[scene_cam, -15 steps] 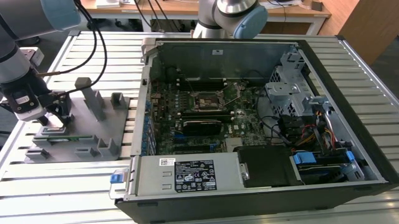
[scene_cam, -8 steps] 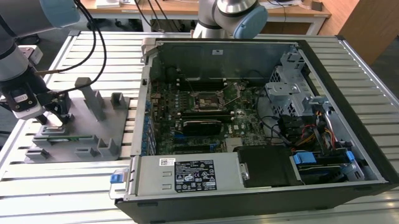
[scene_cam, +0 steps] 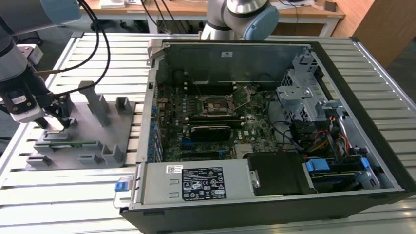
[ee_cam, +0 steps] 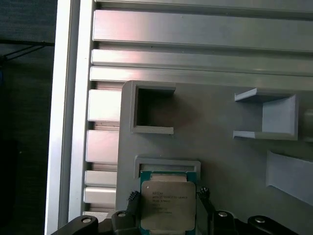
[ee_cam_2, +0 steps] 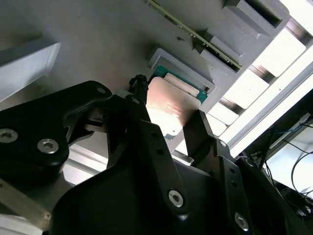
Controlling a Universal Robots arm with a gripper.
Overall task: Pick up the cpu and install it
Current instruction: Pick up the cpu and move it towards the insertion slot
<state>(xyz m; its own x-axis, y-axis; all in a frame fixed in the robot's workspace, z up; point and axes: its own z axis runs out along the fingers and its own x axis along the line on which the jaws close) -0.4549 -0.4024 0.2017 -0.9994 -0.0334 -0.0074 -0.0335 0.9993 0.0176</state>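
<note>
The cpu [ee_cam: 167, 205], a flat square chip with a silver top and a green edge, sits at a small grey nest [ee_cam: 167, 164] on the grey fixture plate [scene_cam: 81, 131]. My gripper [ee_cam: 167, 195] straddles it, one black finger against each of two opposite edges, shut on the chip. In the second wrist view the cpu [ee_cam_2: 168, 105] shines between the fingers of the gripper [ee_cam_2: 168, 103]. I cannot tell whether the chip has left the nest. In the exterior view the gripper [scene_cam: 55, 122] is low over the plate's left part. The motherboard socket [scene_cam: 217, 105] lies inside the open computer case.
The open computer case [scene_cam: 260, 126] stands to the exterior view's right of the plate. A long green memory stick [scene_cam: 68, 144] lies in a slot on the plate, with upright grey holders [scene_cam: 97, 105] beside it. Everything rests on a slatted aluminium table [scene_cam: 52, 195].
</note>
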